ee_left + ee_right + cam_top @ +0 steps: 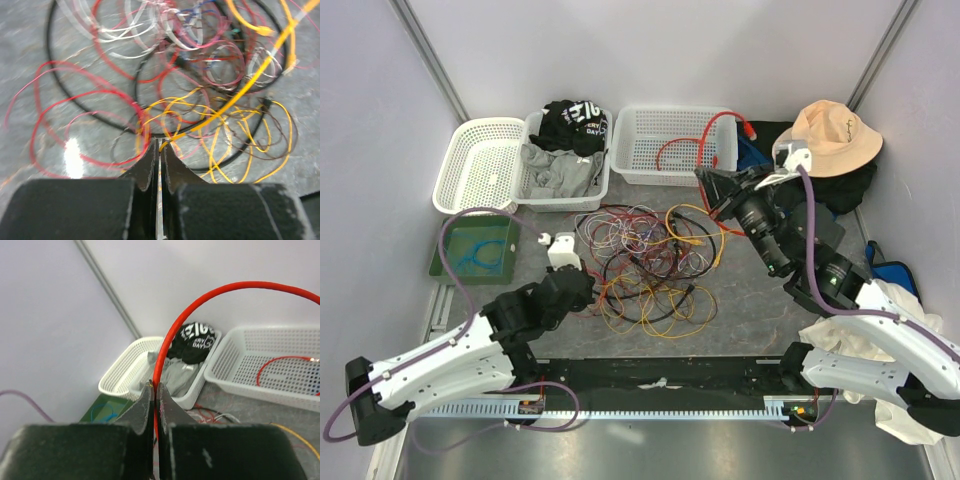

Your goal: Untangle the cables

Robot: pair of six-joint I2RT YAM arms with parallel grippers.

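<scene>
**Top view.** Shows the cables (pixel 645 265) heaped in one loose tangle mid-table. Places the left gripper (pixel 588 290) at the heap's near-left edge and the right gripper (pixel 704 176) raised at the far right, beside a white basket (pixel 620 140).

**Left wrist.** Shows fingers (pixel 147 165) pressed together among thin yellow strands; cannot tell whether one is pinched.

**Right wrist.** Shows fingers (pixel 145 405) clamped on a red cable (pixel 210 292) arching springily upward.

**Handling, judged.** Likely light, limp and snag-prone; best taken one strand at a time, at a free end or outer loop.
</scene>
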